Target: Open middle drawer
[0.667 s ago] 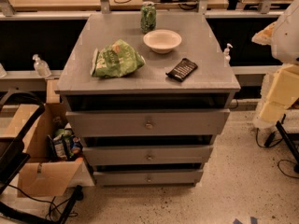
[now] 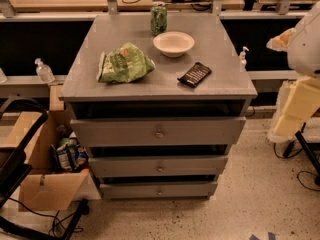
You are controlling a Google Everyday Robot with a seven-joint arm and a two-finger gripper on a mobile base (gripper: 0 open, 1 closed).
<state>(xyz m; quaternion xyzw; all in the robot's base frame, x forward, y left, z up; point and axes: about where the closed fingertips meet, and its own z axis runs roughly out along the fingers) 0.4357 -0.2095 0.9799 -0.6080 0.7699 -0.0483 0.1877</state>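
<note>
One arm (image 2: 306,44) at right edge, gripper (image 2: 291,118) hanging down well apart from middle drawer (image 2: 130,166), grip open.

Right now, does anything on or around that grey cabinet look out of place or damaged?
Nothing stands out. The middle drawer sits level, the can and bowl stand upright, nothing has spilled; only the green bag is crumpled. The gripper hangs beside the cabinet's right side.
</note>
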